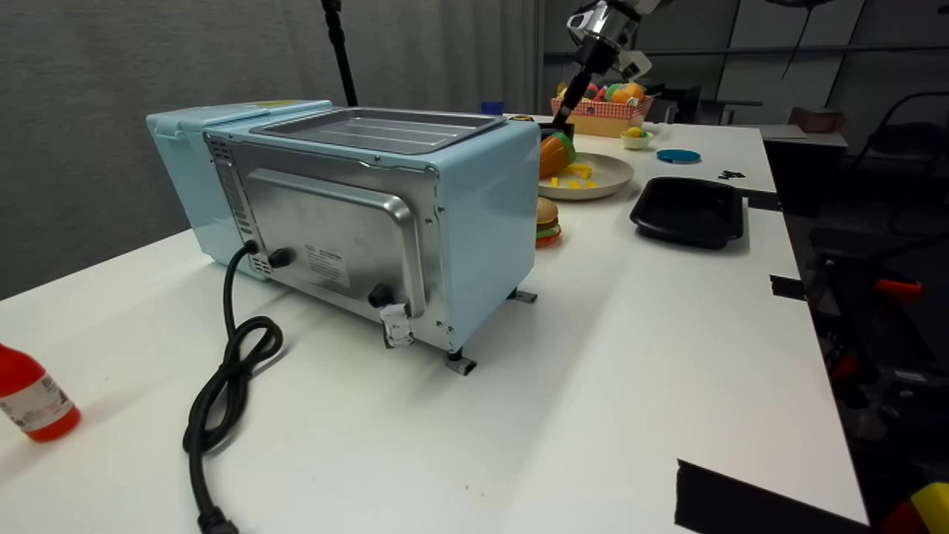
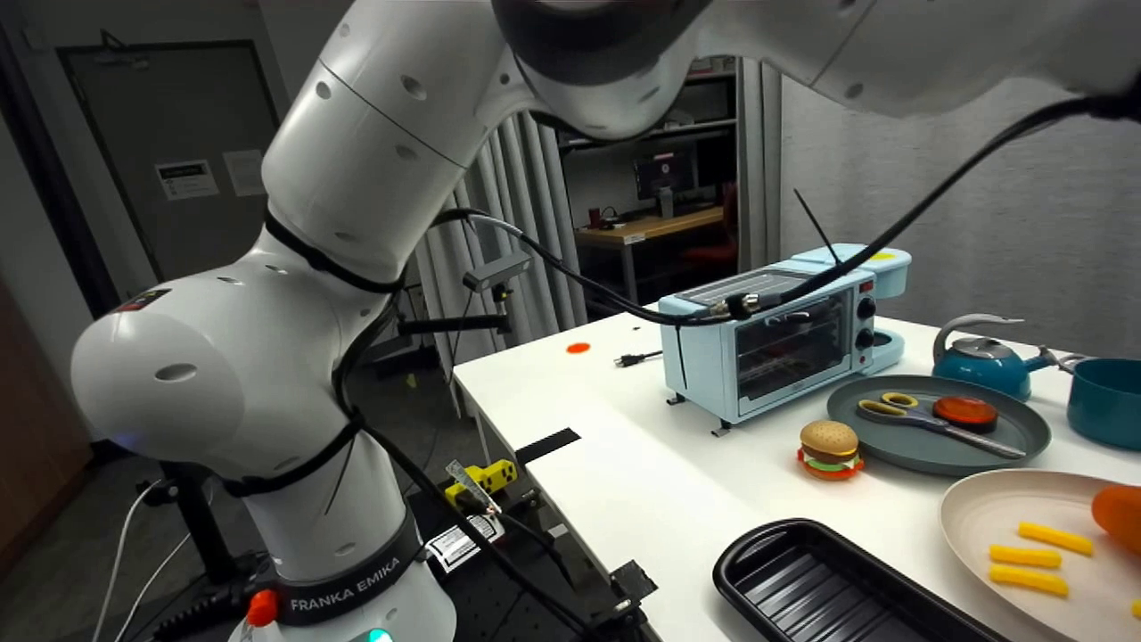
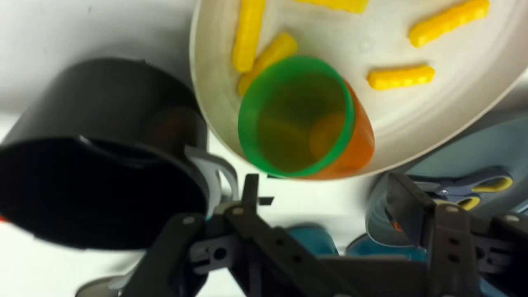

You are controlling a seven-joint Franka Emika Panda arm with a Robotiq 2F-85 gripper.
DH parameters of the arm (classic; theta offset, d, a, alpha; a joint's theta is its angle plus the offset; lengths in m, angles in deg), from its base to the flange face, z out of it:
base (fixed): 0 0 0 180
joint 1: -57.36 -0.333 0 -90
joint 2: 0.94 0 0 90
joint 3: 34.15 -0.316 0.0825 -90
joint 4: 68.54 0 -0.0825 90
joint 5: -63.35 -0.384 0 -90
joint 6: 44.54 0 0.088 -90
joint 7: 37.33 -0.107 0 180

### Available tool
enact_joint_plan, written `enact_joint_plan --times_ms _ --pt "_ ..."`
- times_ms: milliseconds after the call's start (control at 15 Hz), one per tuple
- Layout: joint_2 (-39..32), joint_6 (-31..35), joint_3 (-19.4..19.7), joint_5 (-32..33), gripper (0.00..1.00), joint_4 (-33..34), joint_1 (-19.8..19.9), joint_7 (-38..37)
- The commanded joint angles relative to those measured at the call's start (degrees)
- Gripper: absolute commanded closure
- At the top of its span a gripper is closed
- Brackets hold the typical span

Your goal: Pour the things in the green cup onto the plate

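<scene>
The green cup [image 3: 247,119] rests tilted at the edge of the plate [image 3: 350,41], its green mouth toward the wrist camera and its outside orange. In an exterior view the cup [image 1: 554,156] leans beneath my gripper [image 1: 562,117]. Only its orange end [image 2: 1119,513] enters an exterior view. Yellow sticks [image 3: 400,77], several of them, lie scattered on the plate. The cup's inside is dim; I cannot tell whether things are in it. In the wrist view my gripper [image 3: 324,187] stands open, with bare tabletop showing between its fingers and the cup just beyond the fingertips.
A black pot [image 3: 103,99] with a grey handle stands close beside one finger. A grey plate with scissors [image 3: 491,185] is on the opposite side. A black tray [image 1: 689,211], a toy burger [image 2: 829,450] and a light-blue toaster oven [image 2: 784,343] stand nearby.
</scene>
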Motion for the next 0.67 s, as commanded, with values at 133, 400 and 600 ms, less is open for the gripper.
enact_joint_plan --times_ms 133,400,600 --pt "17.3 0.0 -0.3 10.5 0.45 -10.2 -3.3 -5.2" --pt "27.7 -2.1 -1.7 18.8 0.45 -13.4 -4.6 -15.9" --pt "34.9 -4.7 -1.2 28.0 0.45 -15.5 -8.2 -29.8"
